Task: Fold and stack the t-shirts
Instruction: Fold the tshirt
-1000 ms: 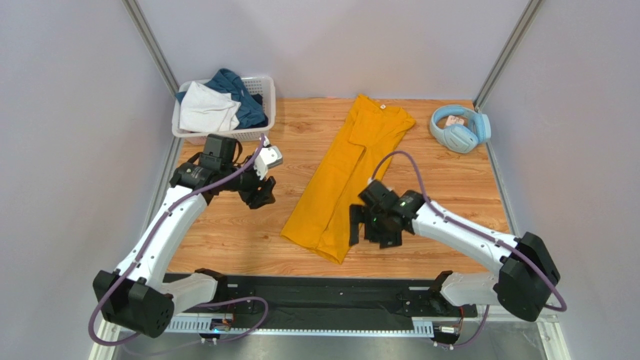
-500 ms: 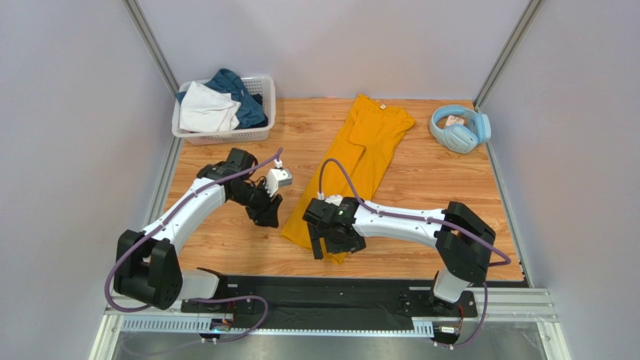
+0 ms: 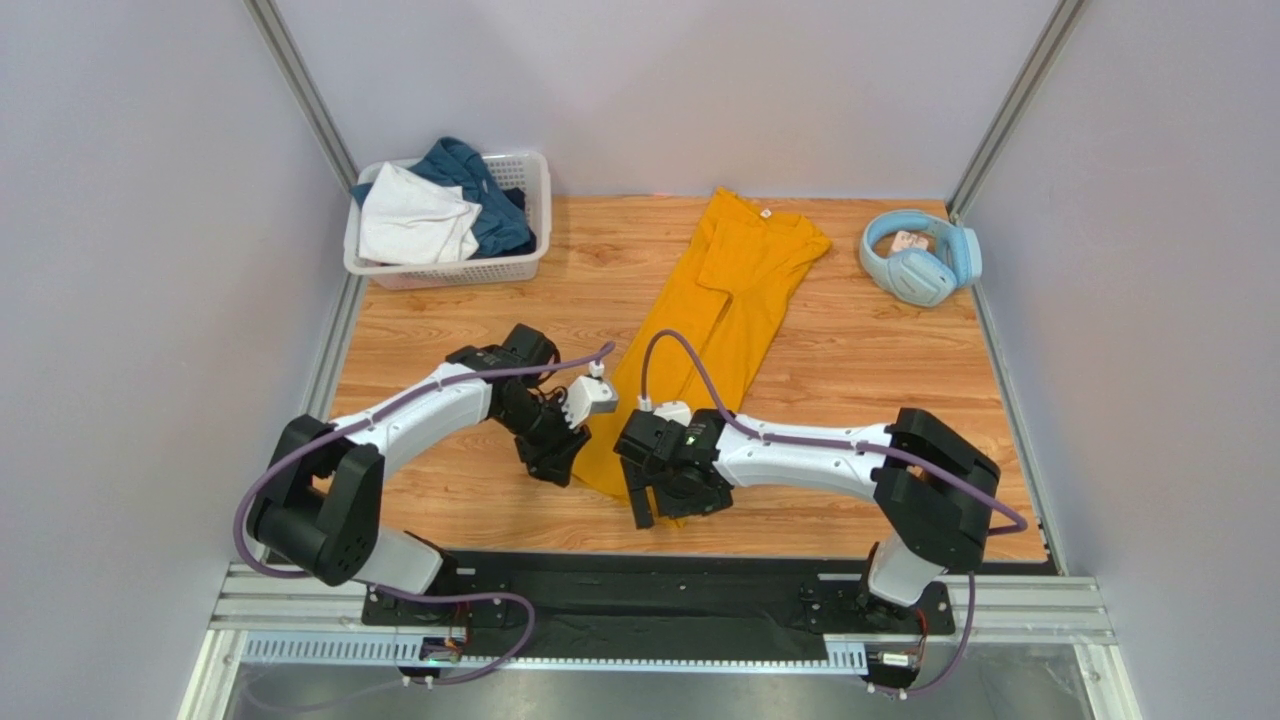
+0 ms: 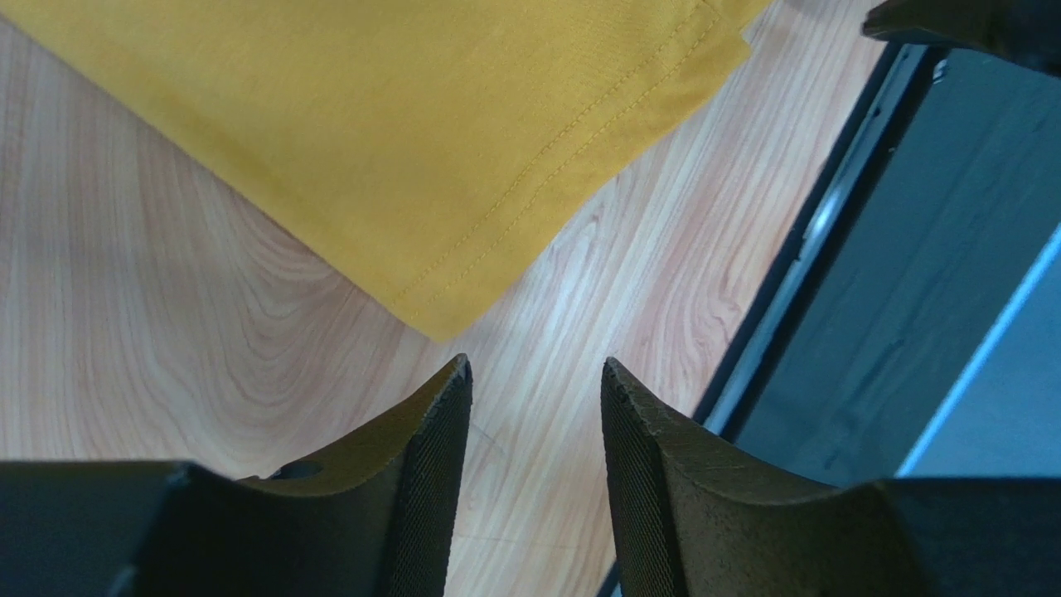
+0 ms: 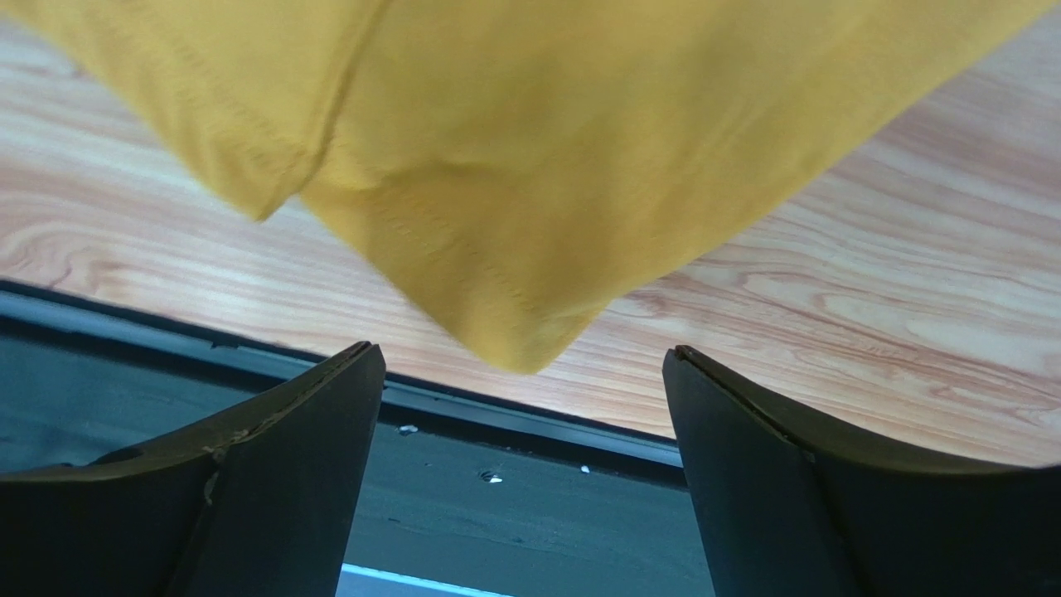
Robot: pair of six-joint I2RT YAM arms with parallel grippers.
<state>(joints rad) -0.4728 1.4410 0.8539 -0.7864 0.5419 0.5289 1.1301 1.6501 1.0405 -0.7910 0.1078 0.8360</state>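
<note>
Two grippers, both empty: the left gripper has its jaws part-open with nothing between them, over bare table just short of the yellow shirt's near-left hem corner. The right gripper has its jaws wide, with the shirt's other near corner in line with the gap, not pinched. The shirt lies mid-table as a long strip, folded lengthwise, running from near edge to far side. I judge the step to be taking both hem corners to fold towards the collar. I'd slide one finger under each corner, catch every layer, close firmly, then lift both together. I cannot tell the layer count at the corners, nor whether the right fingers touch cloth, and the arms hide the hem from above. A white shirt and a teal shirt sit bunched in the basket, far left, largely unseen.
</note>
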